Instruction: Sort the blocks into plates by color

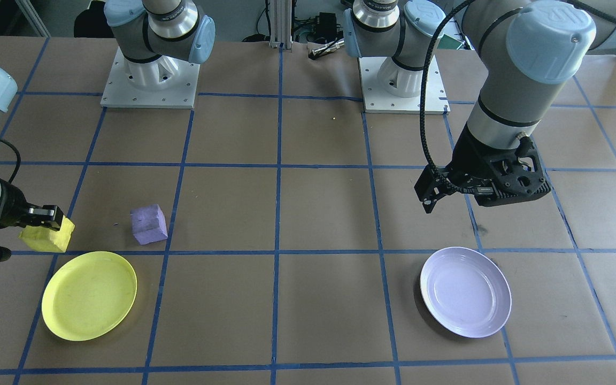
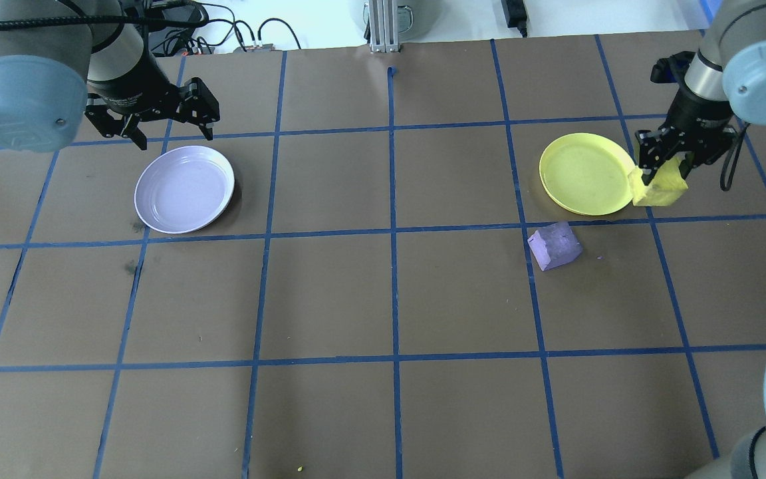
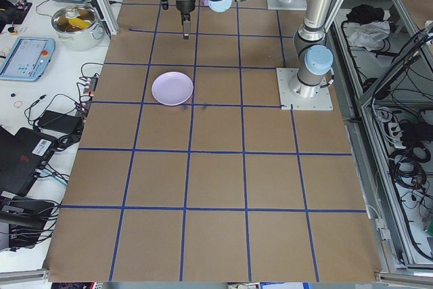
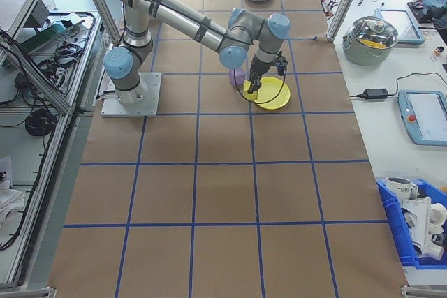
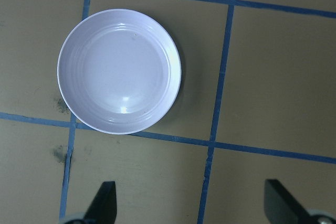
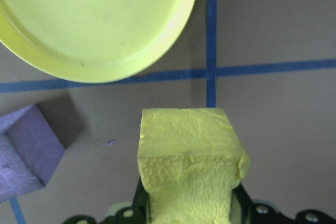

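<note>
- Right gripper (image 2: 665, 174) is closed on the yellow block (image 2: 659, 187), its fingers pressing two opposite sides; the wrist view shows the rough foam sitting square between them, clear of the table.
- Just beside the held block lies the yellow plate (image 2: 586, 174). In the overhead view the block hangs at the plate's rim, not yet over its well.
- Also close to this gripper, on the robot-facing side of the plate, the purple block (image 2: 554, 246) rests on the brown paper, apart from both the plate and the yellow block.
- To do this step well, I judge the gripper should carry the block sideways until it is over the plate's flat middle, lower it close to the surface, then let go; releasing at the rim risks the light foam tipping or bouncing out.
- Keep the path away from the purple block so it is not nudged.
- Well apart, at the table's other end, the left gripper (image 2: 153, 120) hangs with its fingers spread wide and nothing between them, just beyond the lavender plate (image 2: 183, 189), which holds nothing.
- Blue tape lines (image 2: 393, 229) grid the table around all of these.
</note>
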